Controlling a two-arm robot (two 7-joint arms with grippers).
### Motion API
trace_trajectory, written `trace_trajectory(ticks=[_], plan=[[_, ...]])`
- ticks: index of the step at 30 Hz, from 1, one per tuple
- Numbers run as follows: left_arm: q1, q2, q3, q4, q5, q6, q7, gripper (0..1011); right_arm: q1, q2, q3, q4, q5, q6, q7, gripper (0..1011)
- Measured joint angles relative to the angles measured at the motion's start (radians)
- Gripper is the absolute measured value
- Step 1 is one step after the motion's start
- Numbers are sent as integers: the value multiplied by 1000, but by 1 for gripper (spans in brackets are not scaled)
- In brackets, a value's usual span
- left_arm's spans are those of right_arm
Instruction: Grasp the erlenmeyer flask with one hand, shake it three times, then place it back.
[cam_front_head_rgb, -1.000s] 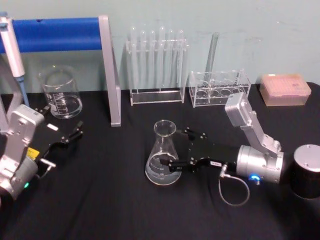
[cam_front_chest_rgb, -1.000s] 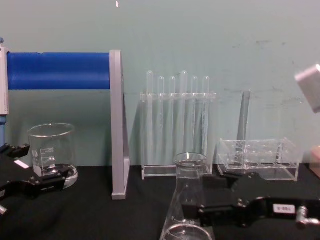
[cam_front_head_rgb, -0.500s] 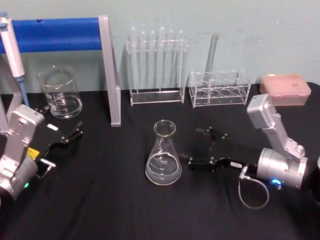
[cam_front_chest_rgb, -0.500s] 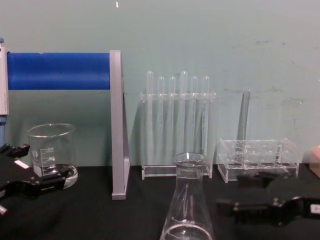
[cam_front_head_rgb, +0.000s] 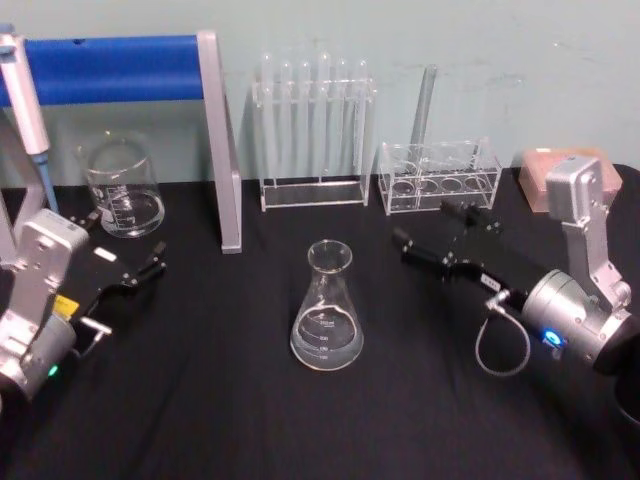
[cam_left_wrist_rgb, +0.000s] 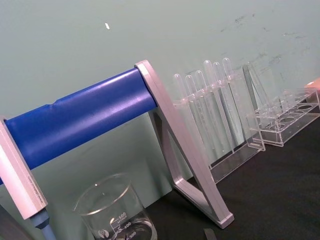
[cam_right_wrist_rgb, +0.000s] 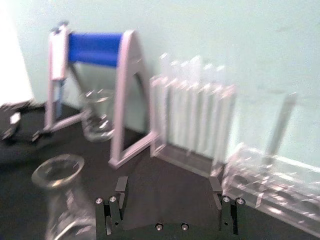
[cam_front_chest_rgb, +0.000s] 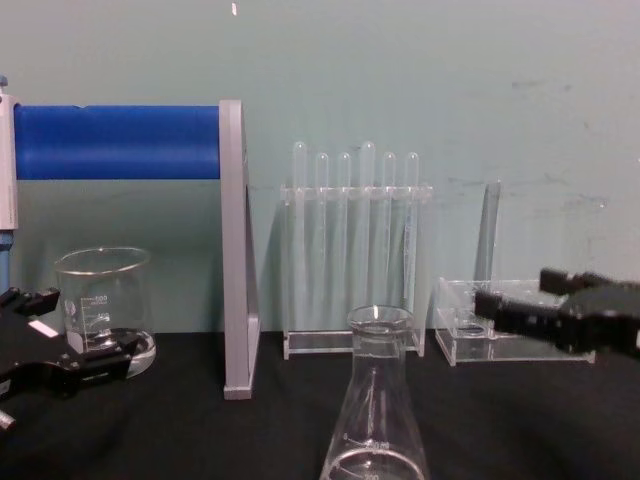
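Glass, clear and thin-walled, is what the conical erlenmeyer flask (cam_front_head_rgb: 327, 311) is made of, with a wide base, a narrow neck ending in a flared rim, white graduation marks and a little clear liquid at the bottom. It stands upright on the black tabletop (cam_front_head_rgb: 220, 400), long axis vertical and mouth pointing straight up. By my judgement it will be light, rigid, smooth enough to slip, and breakable if squeezed hard or knocked over.

Relative to the right gripper (cam_front_head_rgb: 440, 232), a black two-jaw hand on a silver cylindrical wrist, the flask sits ahead of the fingertips, off to their left and lower, well apart from them. The jaws are spread wide and hold nothing; the right wrist view has the flask rim low beside one open finger (cam_right_wrist_rgb: 120, 192).

The neck just under the flare looks the surest place to grip, since the rim would stop it sliding down; the sloping cone would tend to squirt out of flat pads.

Parked at the table's left edge, the left gripper (cam_front_head_rgb: 140, 272) points toward a squat clear glass beaker (cam_front_head_rgb: 122, 187).
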Motion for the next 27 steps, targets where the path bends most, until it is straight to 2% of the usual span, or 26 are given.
trace_trajectory(ticks=[6, 8, 12, 17, 22, 27], plan=[[0, 0, 0, 0, 0, 0, 0, 1001, -18, -60, 34, -6, -43, -18, -127, 1003], [0, 0, 0, 0, 0, 0, 0, 1001, -20, -77, 40, -3, -63, 1, -170, 1003], [0, 0, 0, 0, 0, 0, 0, 1001, -19, -99, 47, 18, -83, 44, -216, 1003], [0, 0, 0, 0, 0, 0, 0, 1001, -8, -123, 49, 56, -101, 106, -244, 1003], [0, 0, 0, 0, 0, 0, 0, 1001, 4, -137, 42, 86, -117, 152, -246, 1003], [0, 0, 0, 0, 0, 0, 0, 1001, 9, -148, 40, 104, -130, 177, -241, 1003]])
